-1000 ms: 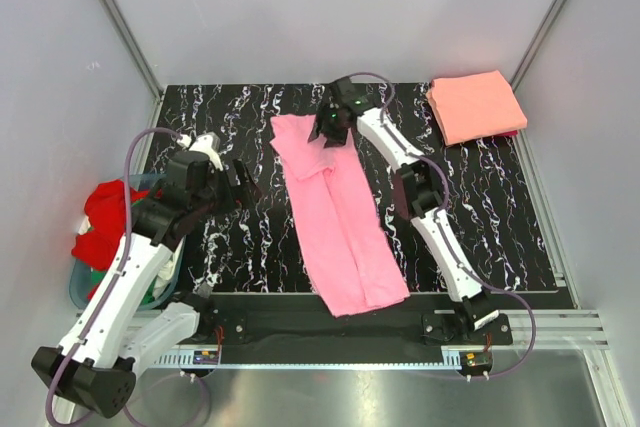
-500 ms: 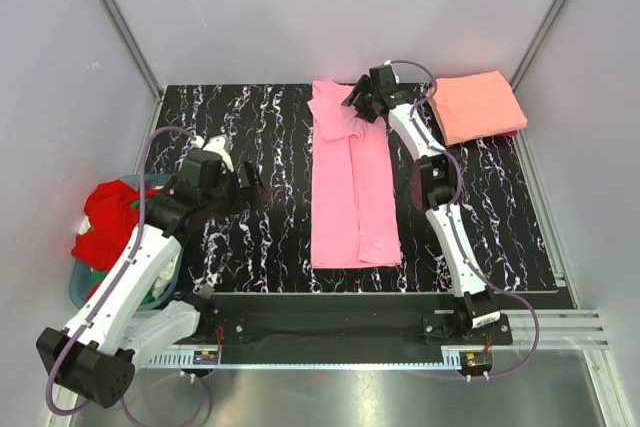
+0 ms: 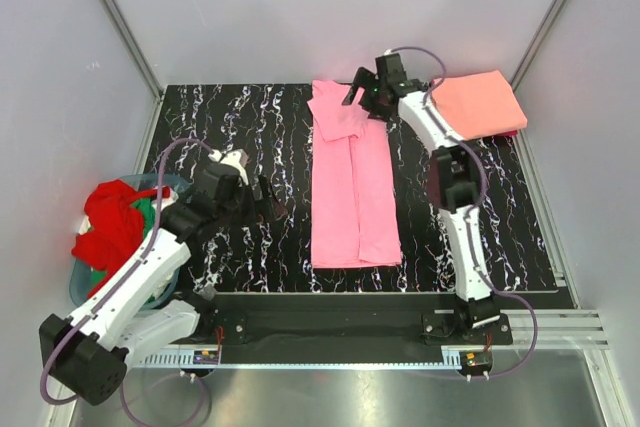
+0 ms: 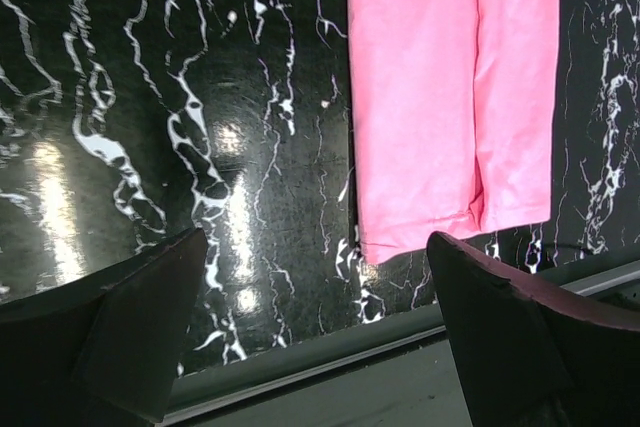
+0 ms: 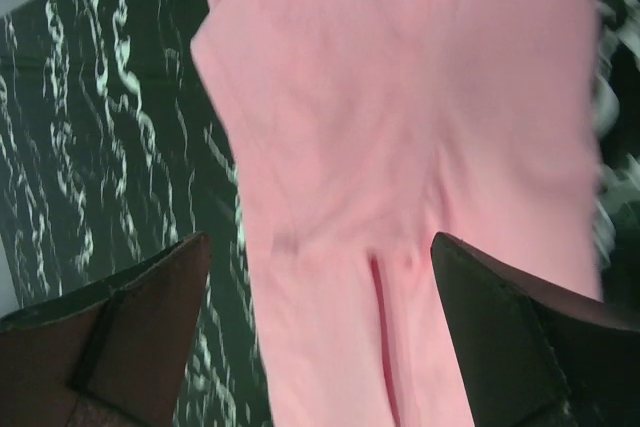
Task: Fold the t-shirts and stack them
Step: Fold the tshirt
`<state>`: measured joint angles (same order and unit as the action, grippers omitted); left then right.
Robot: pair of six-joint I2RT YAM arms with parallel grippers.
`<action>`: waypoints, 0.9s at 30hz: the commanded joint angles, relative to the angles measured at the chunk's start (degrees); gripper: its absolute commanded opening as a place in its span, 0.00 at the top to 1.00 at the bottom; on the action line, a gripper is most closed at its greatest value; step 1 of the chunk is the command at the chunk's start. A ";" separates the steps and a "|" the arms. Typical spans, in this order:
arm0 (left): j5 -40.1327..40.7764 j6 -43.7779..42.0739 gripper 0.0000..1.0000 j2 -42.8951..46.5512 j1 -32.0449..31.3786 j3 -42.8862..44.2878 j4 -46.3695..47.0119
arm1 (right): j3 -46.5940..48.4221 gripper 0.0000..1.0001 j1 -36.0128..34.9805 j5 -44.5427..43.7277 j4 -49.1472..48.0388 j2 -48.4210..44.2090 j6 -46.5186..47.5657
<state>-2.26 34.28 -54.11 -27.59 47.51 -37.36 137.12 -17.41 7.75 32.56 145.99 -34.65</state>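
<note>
pink t-shirt [image 3: 352, 187] lies flat mid-table [image 3: 230, 117], folded lengthwise into a narrow strip, collar end far, hem end near; far end looks a bit rumpled.

right gripper [image 3: 360, 97] hangs over the collar end; its wrist view shows the jaws spread wide with only pink cloth [image 5: 400, 97] below and nothing pinched; can't tell if the tips touch the fabric.

left gripper [image 3: 268, 192] sits over bare table just left of the strip, jaws wide apart, empty; its wrist view shows the hem corner [image 4: 440, 77] just ahead.

handling, my read: light, limp, zero stiffness; it will sag and drape from any single pinch point; stacked layers may shear apart, and the glossy tabletop probably lets the whole strip slide if dragged.

so grip at an end, near the corners, biting through all layers at once, not mid-panel; a crosswise fold, hem to collar, seems the next call.

salmon-orange t-shirt [image 3: 477, 105] sits folded at the far right corner, likely the stack spot; red t-shirt [image 3: 108, 222] is bunched in the basket [image 3: 80, 289] at left.
</note>
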 commanded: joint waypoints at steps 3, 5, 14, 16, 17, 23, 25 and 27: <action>-3.18 6.22 0.02 -1.26 -3.77 -8.21 13.07 | -27.20 0.00 -0.34 -5.81 0.06 -36.26 2.58; -3.01 7.72 0.04 -3.98 -5.62 -11.01 16.08 | -43.99 0.00 -0.34 -6.17 -0.04 -47.57 0.13; 0.50 14.05 0.14 -16.90 -14.85 -12.96 28.13 | -95.08 0.24 -0.43 3.58 -3.73 -77.60 -12.17; 1.55 15.19 0.16 -18.22 -15.73 -14.01 29.01 | -100.96 0.28 -0.43 4.73 -3.55 -82.07 -13.59; 1.56 15.63 0.17 -18.40 -16.08 -14.54 29.54 | -102.48 0.30 -0.61 5.17 -3.81 -83.14 -14.82; 2.00 18.36 0.23 -21.12 -18.72 -16.30 32.44 | -106.79 0.36 -1.13 4.99 -3.64 -82.81 -15.09; 2.17 19.41 0.24 -21.30 -19.34 -17.00 32.44 | -108.11 0.38 -1.40 6.04 -6.00 -80.70 -15.27; 2.17 20.38 0.25 -21.13 -20.22 -17.71 32.79 | -108.55 0.43 -1.75 6.14 -7.76 -79.55 -15.79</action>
<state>-1.72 52.10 -75.00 -46.65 31.29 -7.68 29.67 -18.33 12.21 29.10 64.71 -48.84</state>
